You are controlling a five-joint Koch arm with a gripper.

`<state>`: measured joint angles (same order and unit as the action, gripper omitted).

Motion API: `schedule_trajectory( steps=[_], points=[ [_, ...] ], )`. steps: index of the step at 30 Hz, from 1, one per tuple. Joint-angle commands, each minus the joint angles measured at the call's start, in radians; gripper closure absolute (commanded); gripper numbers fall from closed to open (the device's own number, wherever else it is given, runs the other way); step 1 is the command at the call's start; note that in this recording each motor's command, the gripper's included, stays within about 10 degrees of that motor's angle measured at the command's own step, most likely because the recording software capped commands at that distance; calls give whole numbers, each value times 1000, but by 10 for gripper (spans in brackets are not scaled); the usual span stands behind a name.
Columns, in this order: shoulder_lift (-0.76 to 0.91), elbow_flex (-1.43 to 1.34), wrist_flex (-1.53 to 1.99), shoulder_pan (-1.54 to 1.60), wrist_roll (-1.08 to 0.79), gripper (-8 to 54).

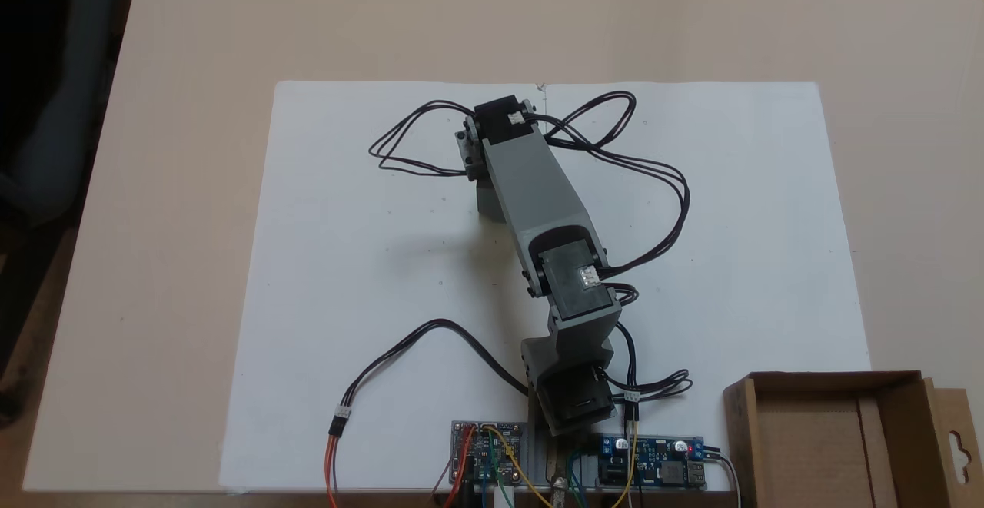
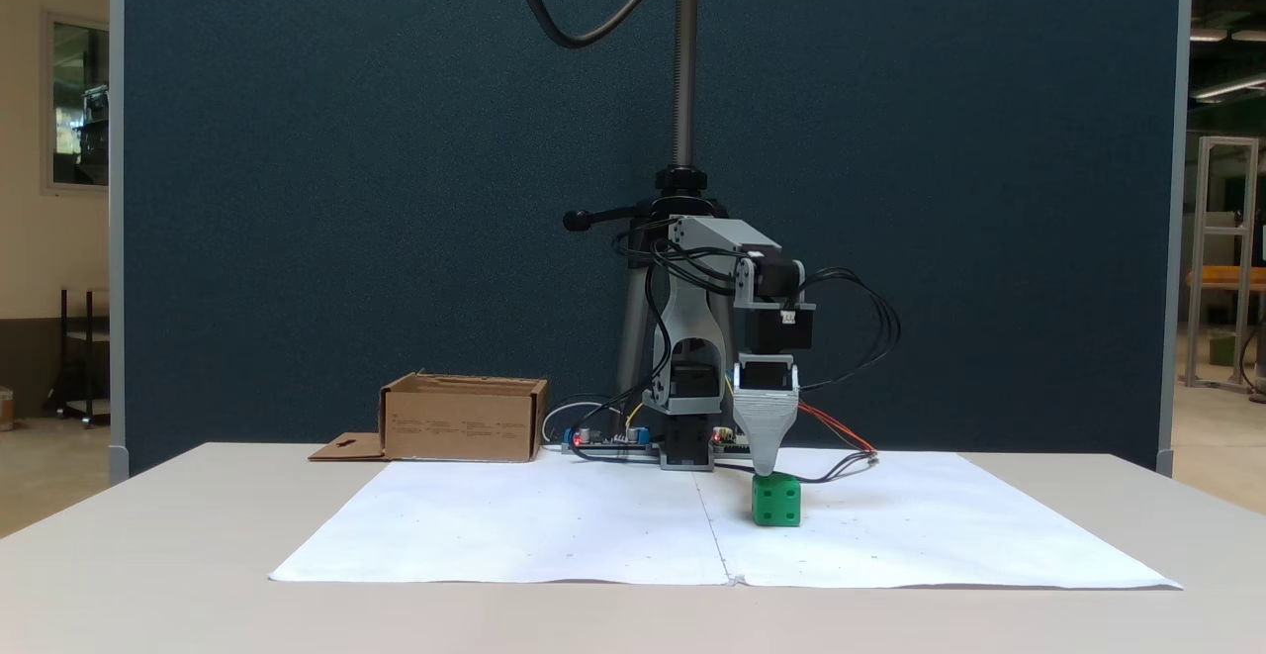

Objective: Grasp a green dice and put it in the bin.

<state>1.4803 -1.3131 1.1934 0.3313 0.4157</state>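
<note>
The green dice (image 2: 774,501) sits on the white paper, right of its centre fold in a fixed view. My gripper (image 2: 767,473) points straight down with its grey tip just above the dice's top, at or almost at touching. Only one tapered finger shows, so the jaws' spacing is hidden. From above, the arm (image 1: 538,193) covers both the dice and the fingertips. The bin (image 1: 738,431), a brown cardboard box with a keyhole flap, stands at the bottom right; it appears as the bin (image 2: 463,421) at the back left.
A white paper sheet (image 1: 369,262) covers the table's middle. Circuit boards (image 1: 653,462) and loose black cables (image 1: 661,185) lie around the arm's base. A tripod pole (image 2: 682,90) and a dark blue partition (image 2: 346,189) stand behind the table.
</note>
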Motion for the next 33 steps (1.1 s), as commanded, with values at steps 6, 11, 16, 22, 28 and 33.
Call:
schedule_trajectory(
  steps=[6, 11, 16, 22, 28, 33],
  points=[
    [-43, 15, -28, 5, 72, 32],
    [-78, 8, -51, 5, 71, 32],
    [-95, -29, -109, 5, 72, 33],
    [-118, -54, -129, 8, 74, 34],
    [-129, -69, -135, 25, 87, 42],
    [-135, -69, -146, 49, 100, 42]
  ],
)
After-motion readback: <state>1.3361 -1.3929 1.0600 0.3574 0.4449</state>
